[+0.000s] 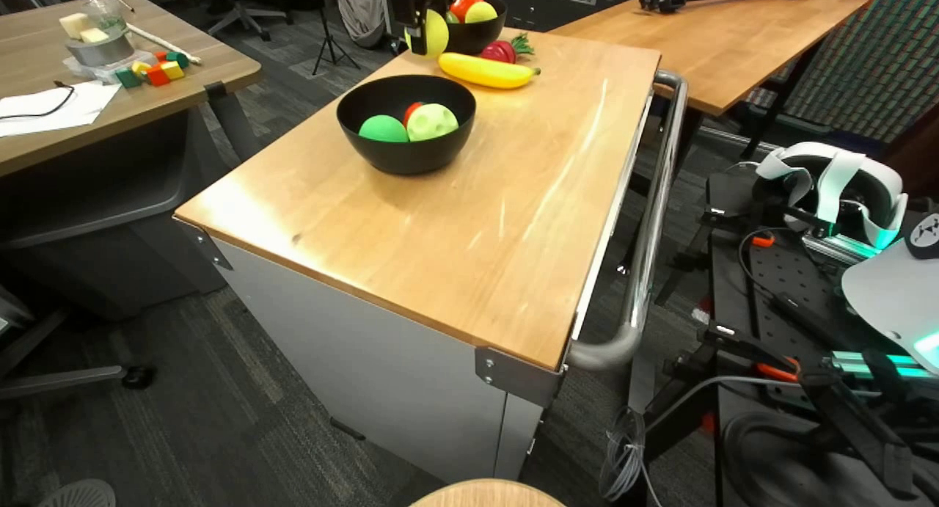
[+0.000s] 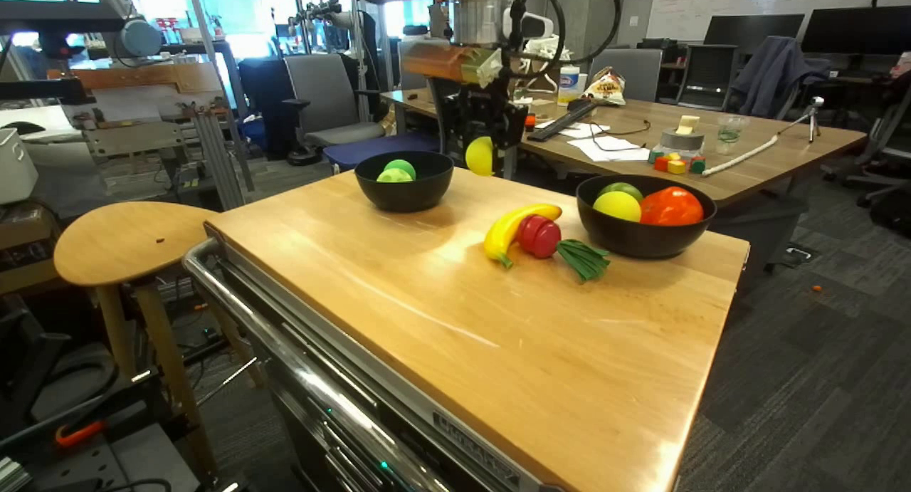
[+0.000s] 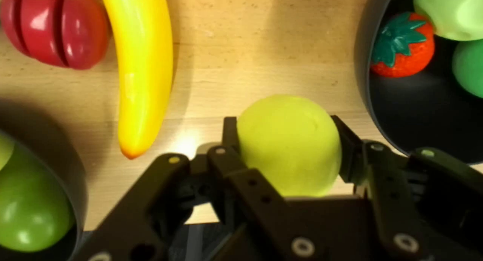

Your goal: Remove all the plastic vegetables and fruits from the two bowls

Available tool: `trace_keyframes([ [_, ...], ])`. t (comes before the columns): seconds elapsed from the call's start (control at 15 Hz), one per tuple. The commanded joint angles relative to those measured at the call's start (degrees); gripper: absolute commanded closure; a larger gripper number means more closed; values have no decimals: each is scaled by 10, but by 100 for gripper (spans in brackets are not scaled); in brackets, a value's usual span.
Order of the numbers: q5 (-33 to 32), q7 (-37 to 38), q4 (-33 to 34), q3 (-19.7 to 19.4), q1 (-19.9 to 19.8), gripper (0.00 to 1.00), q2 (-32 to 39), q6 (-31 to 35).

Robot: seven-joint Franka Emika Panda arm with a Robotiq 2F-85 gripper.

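Observation:
My gripper [image 3: 285, 140] is shut on a yellow-green round fruit [image 3: 290, 151], held above the table between the bowls; it also shows in both exterior views [image 1: 436, 34] [image 2: 480, 156]. One black bowl [image 1: 407, 158] [image 2: 406, 196] holds a green piece [image 1: 383, 128], a pale green piece [image 1: 433, 122] and a red piece with green leaves [image 3: 419, 51]. The other black bowl [image 2: 640, 243] [image 1: 480, 36] holds a red-orange pepper-like piece [image 2: 672, 207], a yellow one [image 2: 618, 206] and a green one [image 2: 623, 189]. A banana [image 2: 516, 228] and a red radish-like vegetable [image 2: 539, 236] lie on the table.
The wooden tabletop [image 1: 455, 257] has a metal rail [image 1: 653, 228] along one side. A desk [image 2: 719, 171] with small blocks [image 2: 669, 166] stands beyond the table. A round stool [image 2: 128, 239] stands beside it.

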Motion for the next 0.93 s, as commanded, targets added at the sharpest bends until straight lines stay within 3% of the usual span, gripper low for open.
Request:
trace_keyframes([
  [0.0,-11,34,56,-8,3,68,51,-31],
  [0.4,-27,54,80,-15,6,68,77,-63],
  [0.47,-30,54,77,-15,7,55,73,-68],
  [0.53,-38,53,73,-16,9,18,66,-75],
  [0.6,-50,55,59,-17,14,16,51,-70],
  [0.73,-74,46,32,-16,22,2,20,-64],
  [0.87,-95,40,7,-12,30,0,-14,-56],
])
